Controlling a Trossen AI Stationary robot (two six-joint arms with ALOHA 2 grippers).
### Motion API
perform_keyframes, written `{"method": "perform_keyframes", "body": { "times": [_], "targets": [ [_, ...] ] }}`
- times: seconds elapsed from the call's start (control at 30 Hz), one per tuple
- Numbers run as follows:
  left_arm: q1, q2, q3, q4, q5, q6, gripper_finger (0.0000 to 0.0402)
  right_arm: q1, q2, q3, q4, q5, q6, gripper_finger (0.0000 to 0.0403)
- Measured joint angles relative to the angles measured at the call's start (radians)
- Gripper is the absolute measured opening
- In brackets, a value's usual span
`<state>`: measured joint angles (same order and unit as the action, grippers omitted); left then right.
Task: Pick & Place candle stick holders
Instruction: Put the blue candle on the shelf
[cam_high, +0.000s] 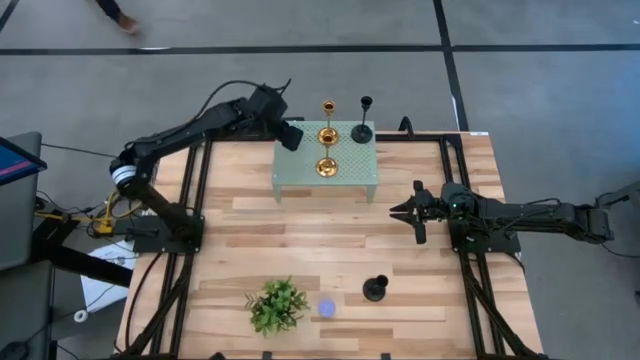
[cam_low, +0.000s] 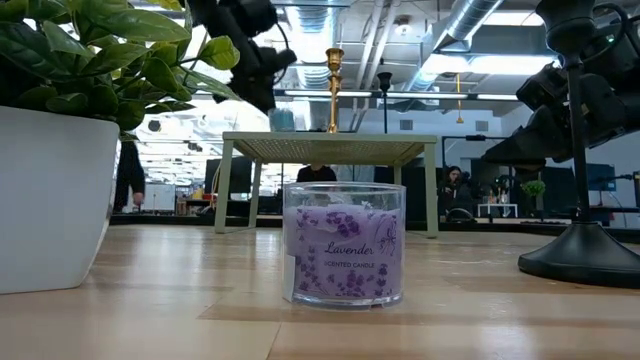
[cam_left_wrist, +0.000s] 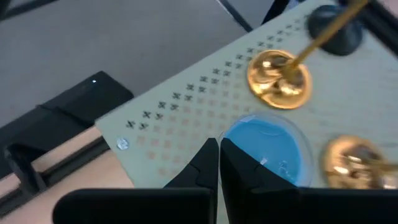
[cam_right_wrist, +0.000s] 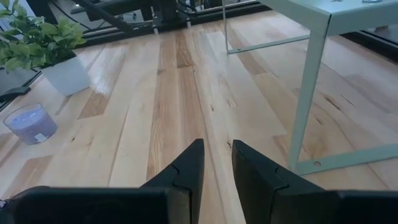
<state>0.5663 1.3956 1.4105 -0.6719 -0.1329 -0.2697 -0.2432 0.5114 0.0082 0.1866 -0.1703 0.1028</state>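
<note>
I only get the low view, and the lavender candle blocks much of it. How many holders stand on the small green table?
Observer: Three. The high view shows two gold holders and one black holder on the green table.
Operator: What is the left gripper doing up there?
Observer: The left gripper is shut and empty, above a blue candle on that table.
Operator: And the right gripper?
Observer: The right gripper is open and empty, over the bare wood table beside the green table.
</note>
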Motion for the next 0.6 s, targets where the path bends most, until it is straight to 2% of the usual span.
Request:
{"method": "perform_keyframes", "body": {
  "times": [0.23,0.6],
  "targets": [
    [0.043,0.068,0.0,0.005,0.022,0.012,0.0005,0.0,0.0,0.0,0.0,0.0,0.001,0.0075],
    [0.058,0.086,0.0,0.059,0.021,0.011,0.0009,0.0,0.0,0.0,0.0,0.0,0.0,0.0075]
  ]
}}
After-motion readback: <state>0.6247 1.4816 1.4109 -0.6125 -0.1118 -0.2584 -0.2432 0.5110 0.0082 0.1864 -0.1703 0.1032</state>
